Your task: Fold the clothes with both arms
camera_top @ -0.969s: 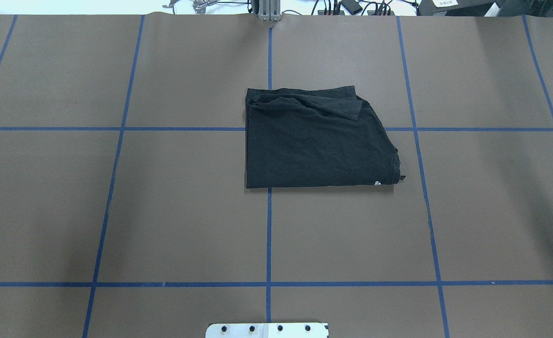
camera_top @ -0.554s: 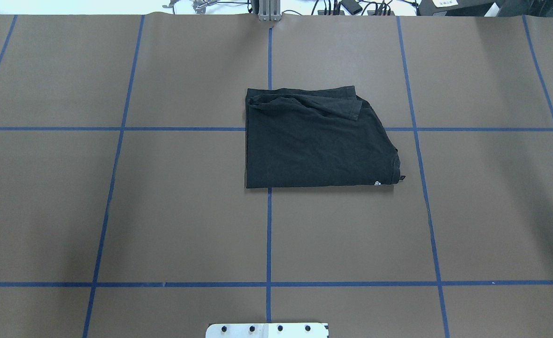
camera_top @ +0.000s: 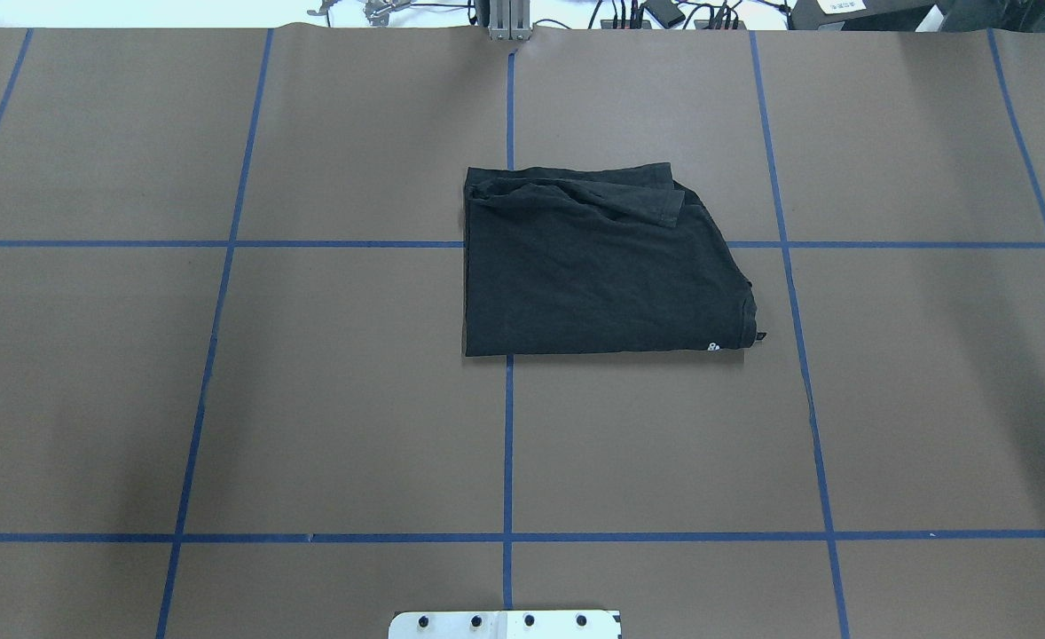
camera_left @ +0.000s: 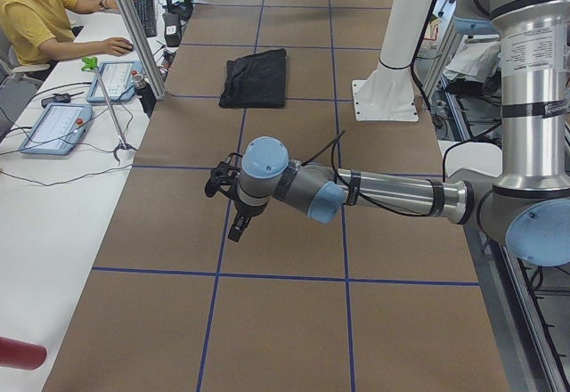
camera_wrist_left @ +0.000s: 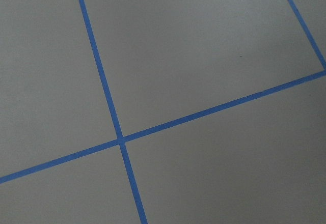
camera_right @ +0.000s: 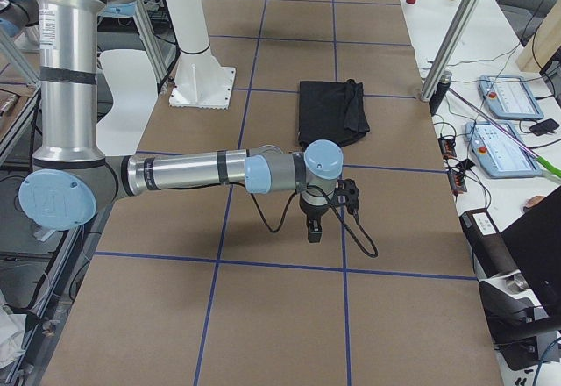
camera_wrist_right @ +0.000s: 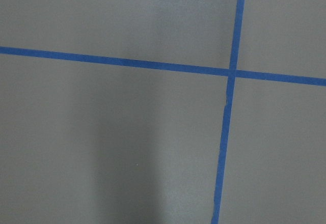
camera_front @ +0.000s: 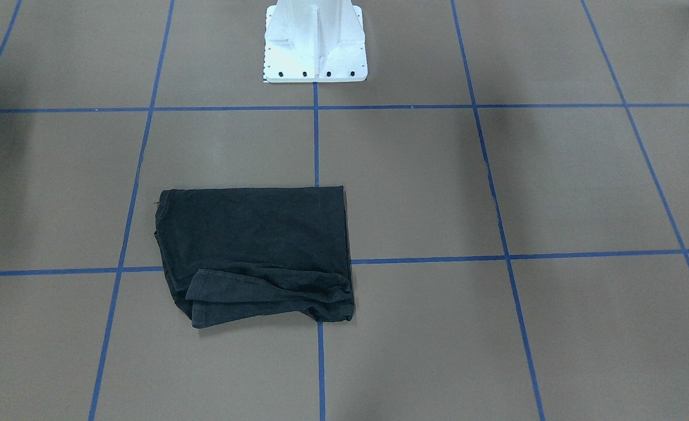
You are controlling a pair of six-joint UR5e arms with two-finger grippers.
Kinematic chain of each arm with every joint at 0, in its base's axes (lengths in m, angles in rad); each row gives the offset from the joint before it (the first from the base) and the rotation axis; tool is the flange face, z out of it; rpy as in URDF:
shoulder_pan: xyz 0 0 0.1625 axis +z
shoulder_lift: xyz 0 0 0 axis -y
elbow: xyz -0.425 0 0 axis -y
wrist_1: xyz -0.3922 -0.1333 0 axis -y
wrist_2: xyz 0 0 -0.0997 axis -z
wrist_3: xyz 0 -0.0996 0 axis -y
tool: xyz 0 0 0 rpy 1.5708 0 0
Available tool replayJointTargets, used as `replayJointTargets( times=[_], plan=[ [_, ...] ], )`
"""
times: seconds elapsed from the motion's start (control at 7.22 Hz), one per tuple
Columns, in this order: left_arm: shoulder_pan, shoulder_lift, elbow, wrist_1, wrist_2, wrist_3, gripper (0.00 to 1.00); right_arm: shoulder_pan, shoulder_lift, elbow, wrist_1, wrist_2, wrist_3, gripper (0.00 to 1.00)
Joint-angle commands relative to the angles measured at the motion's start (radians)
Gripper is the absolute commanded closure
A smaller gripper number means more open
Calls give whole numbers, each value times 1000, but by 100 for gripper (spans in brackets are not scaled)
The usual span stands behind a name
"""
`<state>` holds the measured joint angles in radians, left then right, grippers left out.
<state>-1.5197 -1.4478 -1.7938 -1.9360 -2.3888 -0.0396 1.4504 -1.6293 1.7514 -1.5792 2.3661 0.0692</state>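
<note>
On the table (camera_top: 221, 399), shirt (camera_top: 602, 275) lengthwise across, well apart from left gripper (camera_left: 239, 224), likely nearer right gripper (camera_right: 314, 228); jaw gap: cannot tell.

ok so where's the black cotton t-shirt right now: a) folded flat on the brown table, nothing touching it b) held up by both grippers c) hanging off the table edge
a: the black cotton T-shirt lies folded on the brown table, and the left gripper and right gripper hang over bare table away from it.
</note>
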Motion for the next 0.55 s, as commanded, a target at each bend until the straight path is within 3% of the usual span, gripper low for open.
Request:
replayJointTargets(
  times=[0.0,0.42],
  plan=[
    [0,6,4,-6,-1,1,0,1,3,5,1,-1,0,0],
    [0,4,-2,-4,-3,1,0,-1,9,3,1,1,1,0]
  ],
)
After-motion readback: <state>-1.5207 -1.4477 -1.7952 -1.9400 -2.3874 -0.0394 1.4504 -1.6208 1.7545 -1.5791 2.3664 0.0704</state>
